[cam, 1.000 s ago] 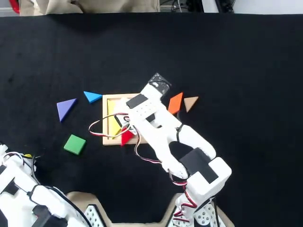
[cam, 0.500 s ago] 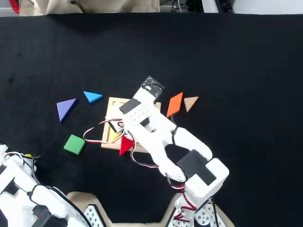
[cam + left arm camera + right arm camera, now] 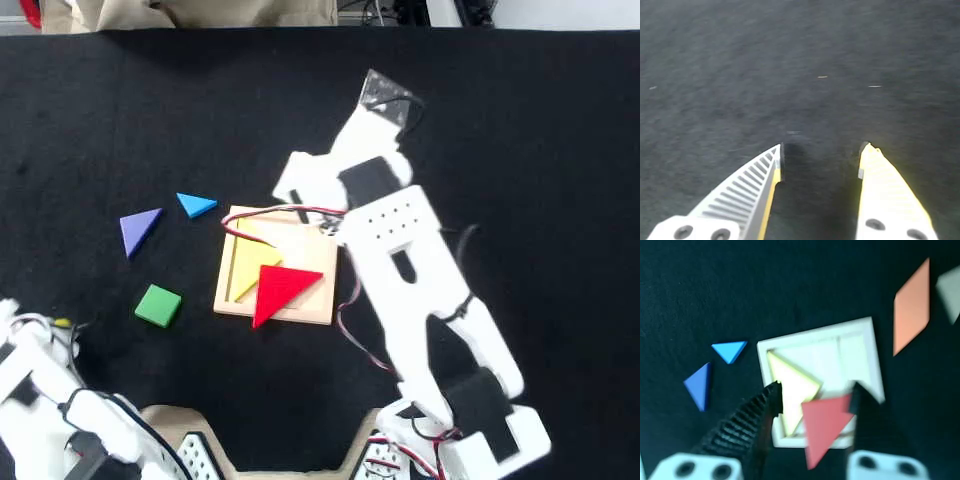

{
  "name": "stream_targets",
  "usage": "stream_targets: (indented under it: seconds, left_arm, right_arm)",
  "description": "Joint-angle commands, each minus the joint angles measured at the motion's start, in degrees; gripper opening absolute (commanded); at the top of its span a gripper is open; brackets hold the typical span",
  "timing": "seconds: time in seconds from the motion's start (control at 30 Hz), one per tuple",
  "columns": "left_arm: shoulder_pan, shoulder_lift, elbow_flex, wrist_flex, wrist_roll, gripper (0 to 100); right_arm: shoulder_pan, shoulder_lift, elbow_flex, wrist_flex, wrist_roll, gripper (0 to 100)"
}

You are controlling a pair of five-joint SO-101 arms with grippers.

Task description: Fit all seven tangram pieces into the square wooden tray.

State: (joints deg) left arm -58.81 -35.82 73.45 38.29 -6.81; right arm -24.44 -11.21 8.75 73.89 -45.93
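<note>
Two of the tangram pieces at the wooden tray, both tools released and empty.
The right tool (image 3: 816, 387) hangs above the tray (image 3: 322, 262) with its jaws spread and nothing between them; the left tool (image 3: 823, 147) is likewise spread over bare black tabletop (image 3: 790, 60). The yellow triangle (image 3: 248, 266) lies inside the tray on the side towards the loose blue pieces. The red triangle (image 3: 283, 288) rests partly in the tray, one corner poking out over the rim nearest the arms. A light-blue triangle (image 3: 196, 204), a darker blue triangle (image 3: 138, 229) and a green square (image 3: 159, 305) lie on the tabletop beside the tray. On the tray's other side sit an orange parallelogram (image 3: 911, 314) and a pale triangle (image 3: 950, 292).
</note>
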Motion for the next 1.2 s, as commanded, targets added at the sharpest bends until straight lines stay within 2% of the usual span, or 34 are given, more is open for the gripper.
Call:
stream_targets:
  seconds: [0.0, 0.13, 0.23, 0.27, 0.43, 0.57, 0.67, 0.83, 1.03, 1.17]
  left_arm:
    - [11.8, -0.6, -13.8, 14.5, 0.5, 25]
    - [31.1, -0.5, -26.4, 32.6, -5.4, 25]
    - [45.6, -0.4, -34.9, 42.7, -8.1, 25]
    - [49.5, -0.4, -37.2, 45.1, -8.2, 25]
    - [65.5, -0.4, -45.0, 52.0, -8.1, 25]
    - [78.0, -0.4, -42.4, 50.5, -4.6, 18]
    - [83.9, -0.4, -38.0, 45.6, -1.2, 11]
    - [85.7, -0.4, -29.1, 34.7, 2.1, 11]
    - [92.6, -0.4, -25.3, 30.6, 6.3, 11]
    - [95.1, -0.4, -21.2, 24.3, 9.0, 11]
  right_arm:
    - [4.3, -3.0, -0.6, 0.5, 15.9, 4.7]
    - [6.7, -3.0, 4.7, 0.4, 26.2, 2.4]
    - [7.5, -3.1, 9.5, -4.3, 40.9, 2.1]
    - [8.2, -3.1, 11.2, -6.3, 43.4, 1.8]
    - [17.0, -3.1, 17.5, -15.7, 45.8, 1.8]
    - [25.6, -2.3, 22.2, -22.5, 46.1, 1.8]
    - [28.1, 1.5, 23.0, -25.5, 45.8, 1.8]
    - [28.0, 11.6, 18.7, -26.6, 46.2, 1.8]
    - [28.0, 20.0, 12.3, -26.7, 46.2, 1.7]
    - [28.1, 22.4, 11.0, -26.7, 46.2, 1.7]
